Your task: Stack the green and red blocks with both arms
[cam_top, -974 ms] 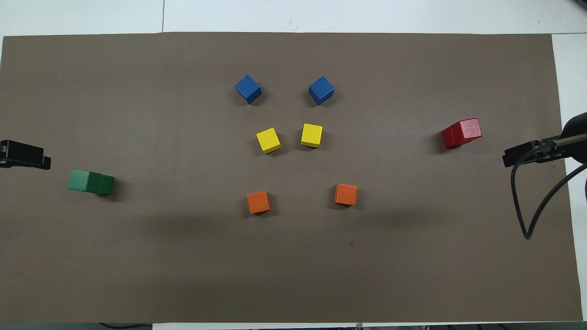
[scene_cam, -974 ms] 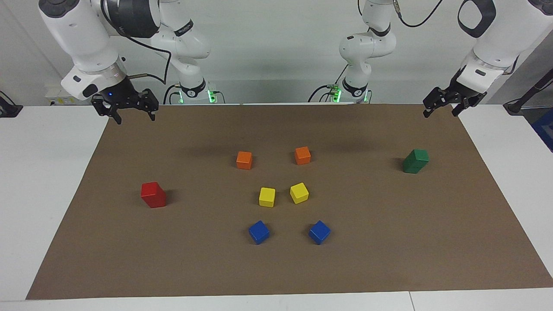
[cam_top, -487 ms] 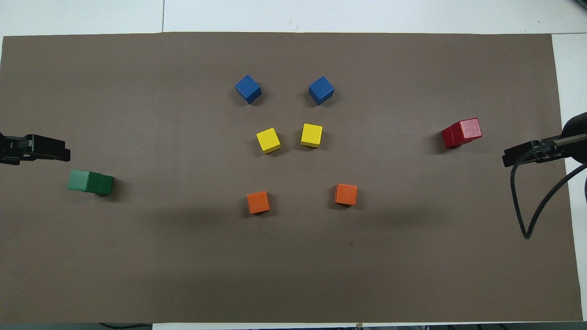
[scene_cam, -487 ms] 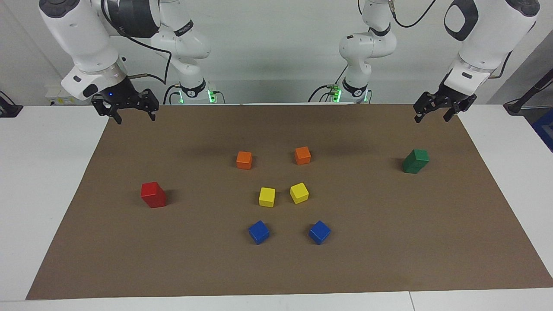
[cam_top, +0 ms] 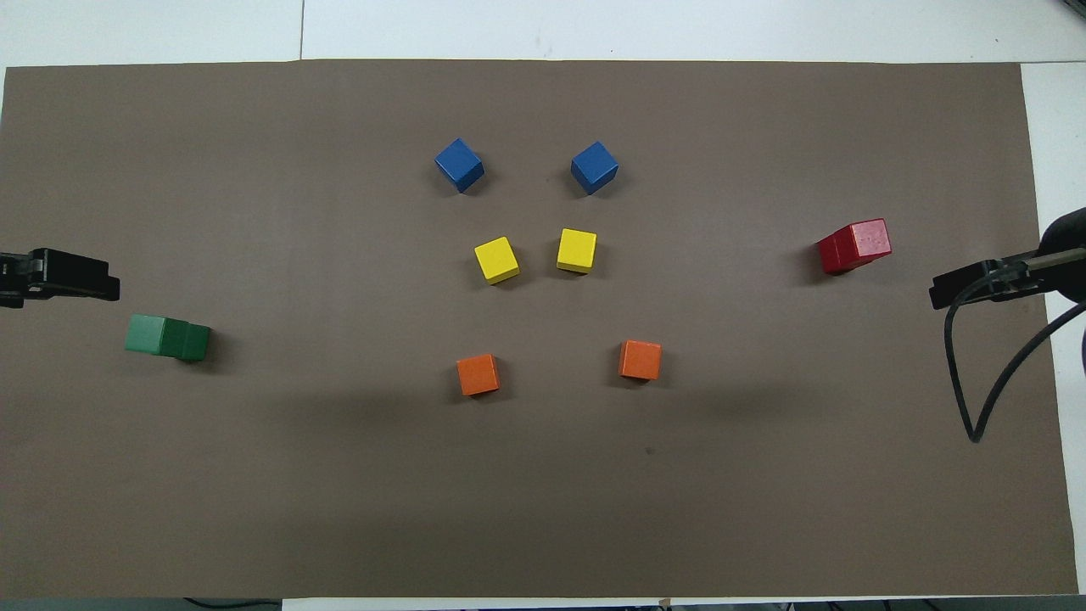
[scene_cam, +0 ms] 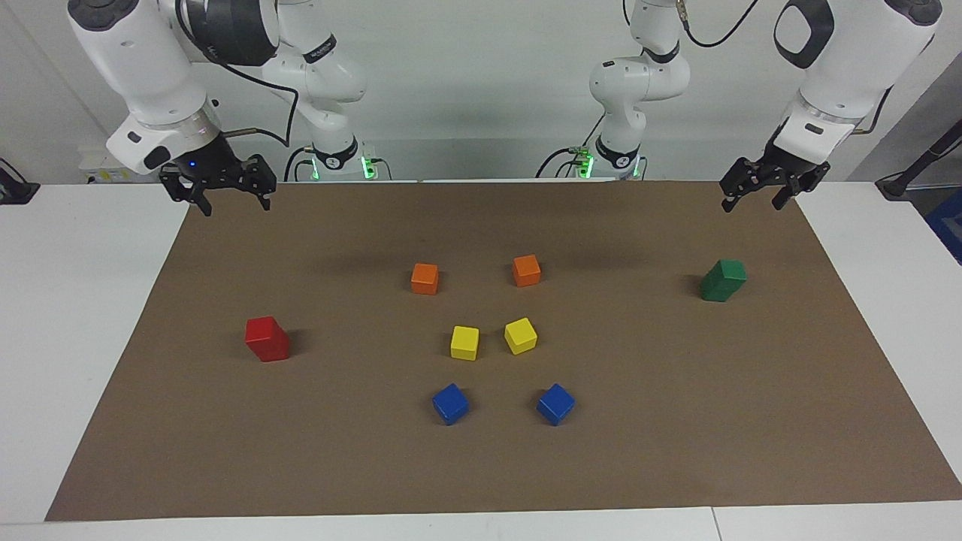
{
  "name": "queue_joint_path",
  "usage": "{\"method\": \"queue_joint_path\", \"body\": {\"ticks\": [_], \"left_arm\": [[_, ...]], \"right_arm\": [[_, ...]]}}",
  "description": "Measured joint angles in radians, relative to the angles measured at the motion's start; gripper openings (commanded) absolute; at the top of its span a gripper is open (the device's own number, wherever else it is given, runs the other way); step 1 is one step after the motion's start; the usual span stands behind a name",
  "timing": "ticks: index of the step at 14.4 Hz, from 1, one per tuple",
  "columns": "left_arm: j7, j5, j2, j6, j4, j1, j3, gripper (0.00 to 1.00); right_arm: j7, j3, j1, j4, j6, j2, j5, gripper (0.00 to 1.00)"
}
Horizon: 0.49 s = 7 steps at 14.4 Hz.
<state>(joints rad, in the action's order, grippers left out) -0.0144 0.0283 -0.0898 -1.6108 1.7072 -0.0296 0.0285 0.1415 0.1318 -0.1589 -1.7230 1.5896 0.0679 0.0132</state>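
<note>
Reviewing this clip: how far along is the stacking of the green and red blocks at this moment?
Both stacks look built: the two glossy dark green cubes stand one on the other toward the left arm's end of the brown mat, and the two bright red cubes toward the right arm's end. Nothing is in hand: the left gripper and right gripper hang open, apart from them. Apparently nothing is left to stack.

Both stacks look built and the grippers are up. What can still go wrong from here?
1. The green stack leans toward the left arm's end of the table, so it may topple if the mat is jolted.
2. The open left gripper hangs high up and off to the side of that stack, but a low sweep could clip it.
3. The red stack also looks slightly off-square. The right gripper, open too, waits up over the mat's edge.
</note>
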Motion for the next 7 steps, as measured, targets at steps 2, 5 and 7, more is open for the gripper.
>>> {"method": "queue_joint_path", "body": {"ticks": [2,5,7], "left_arm": [[0.000,0.000,0.006,-0.001,0.000,0.003,0.000,1.00],[0.000,0.000,0.014,-0.001,0.001,0.010,0.000,1.00],[0.000,-0.001,0.014,-0.002,0.000,0.010,-0.002,1.00]], "right_arm": [[-0.001,0.000,0.000,0.000,0.000,0.000,0.000,1.00],[-0.002,0.000,0.000,-0.001,0.000,0.000,0.000,1.00],[-0.002,0.000,0.000,-0.001,0.000,0.000,0.000,1.00]]}}
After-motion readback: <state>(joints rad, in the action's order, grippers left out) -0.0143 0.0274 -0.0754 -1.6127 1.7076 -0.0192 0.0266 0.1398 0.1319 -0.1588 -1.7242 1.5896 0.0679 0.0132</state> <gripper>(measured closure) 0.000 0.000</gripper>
